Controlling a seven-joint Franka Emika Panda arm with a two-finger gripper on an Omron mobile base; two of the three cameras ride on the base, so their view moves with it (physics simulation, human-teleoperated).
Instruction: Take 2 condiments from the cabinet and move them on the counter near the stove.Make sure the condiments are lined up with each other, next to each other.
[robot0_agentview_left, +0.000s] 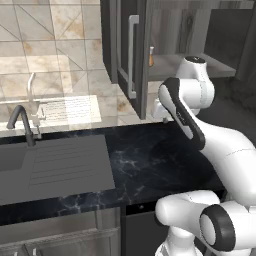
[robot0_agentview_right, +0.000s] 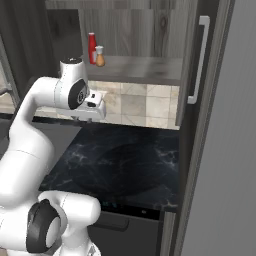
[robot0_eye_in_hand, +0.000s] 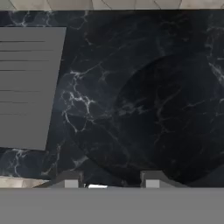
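Observation:
The slim red bottle (robot0_agentview_right: 92, 47) and the shorter orange-brown bottle (robot0_agentview_right: 100, 56) stand side by side on the grey shelf (robot0_agentview_right: 140, 70) of the open wall cabinet (robot0_agentview_left: 125, 45). In the left base view the orange-brown bottle (robot0_agentview_left: 151, 56) peeks out past the door edge. My gripper (robot0_eye_in_hand: 109, 181) hangs below the shelf, pointing down at the black marble counter (robot0_eye_in_hand: 144, 109). Its fingertips (robot0_eye_in_hand: 70, 179) are apart with nothing between them, so it is open. The stove is out of view.
A grey sink with a ribbed drainboard (robot0_agentview_left: 65, 165) and a dark faucet (robot0_agentview_left: 22, 122) lies to the left. The open cabinet doors carry silver bar handles (robot0_agentview_left: 132, 55), and one door (robot0_agentview_right: 200, 60) juts out on the right. A dishwasher front (robot0_agentview_right: 130, 220) sits under the counter.

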